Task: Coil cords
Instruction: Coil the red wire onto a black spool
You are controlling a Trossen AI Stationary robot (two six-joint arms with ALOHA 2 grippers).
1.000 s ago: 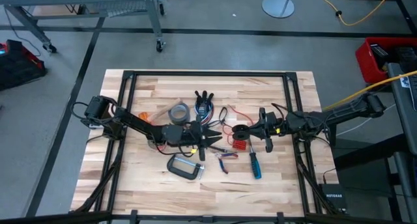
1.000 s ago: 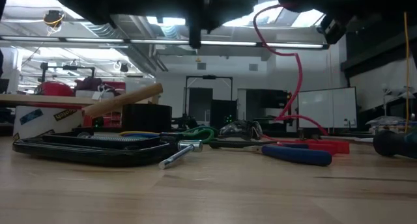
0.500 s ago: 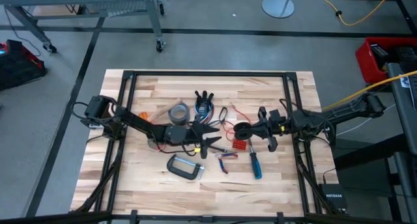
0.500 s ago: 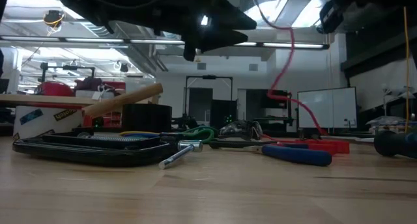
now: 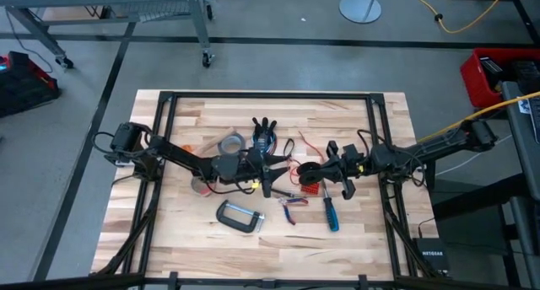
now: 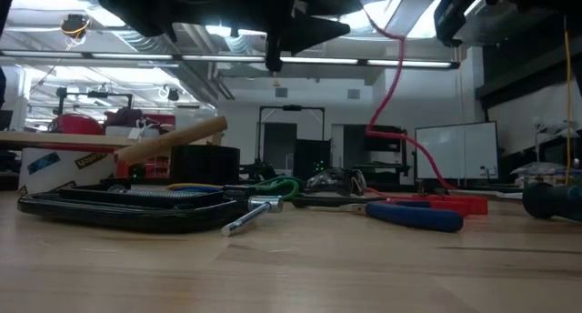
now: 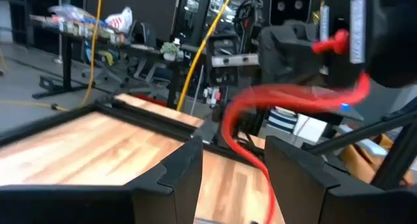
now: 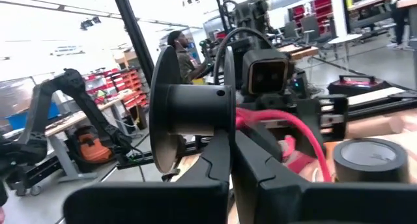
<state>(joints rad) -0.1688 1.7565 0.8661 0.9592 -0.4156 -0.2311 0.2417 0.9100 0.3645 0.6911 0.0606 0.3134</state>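
Gripping a black spool [image 8: 192, 110] with fingers pinched on its flange, the right gripper [image 5: 325, 174] hovers just beside the blue-handled screwdriver [image 5: 330, 212]. The red cord [image 7: 273, 100] runs from that spool between the spread fingers of the left gripper [image 5: 272, 174], farther from the screwdriver.

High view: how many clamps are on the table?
1. The C-clamp lies just below the left gripper in the high view; others may be hidden.
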